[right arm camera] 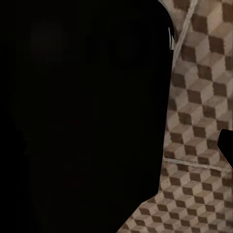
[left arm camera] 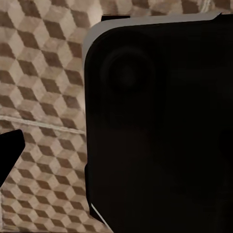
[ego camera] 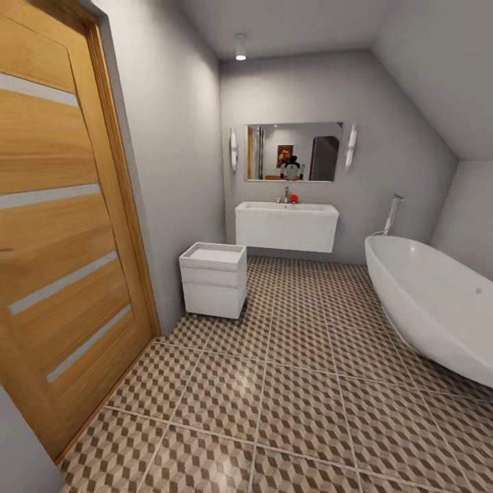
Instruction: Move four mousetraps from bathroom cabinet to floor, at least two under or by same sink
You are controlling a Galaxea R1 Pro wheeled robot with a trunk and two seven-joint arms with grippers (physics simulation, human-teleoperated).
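against the far wall hangs one bathroom sink (ego camera: 286, 218) with a chrome faucet (ego camera: 285, 195), under one mirror (ego camera: 293, 152). one white drawer unit (ego camera: 213, 279) stands near the wooden door (ego camera: 61, 226); one bathtub (ego camera: 431, 301) sits opposite. no writing is readable. wrist views show dark robot body over the bathroom floor (ego camera: 287, 383); gripper states cannot be told.

1. A large black body panel (left arm camera: 160, 126) with a rounded corner and a thin pale-grey edge showed in the left wrist view.
2. A small black pointed part (left arm camera: 8, 150) sat at that picture's edge.
3. In the right wrist view, another flat black panel (right arm camera: 82, 116) had an angled lower edge.
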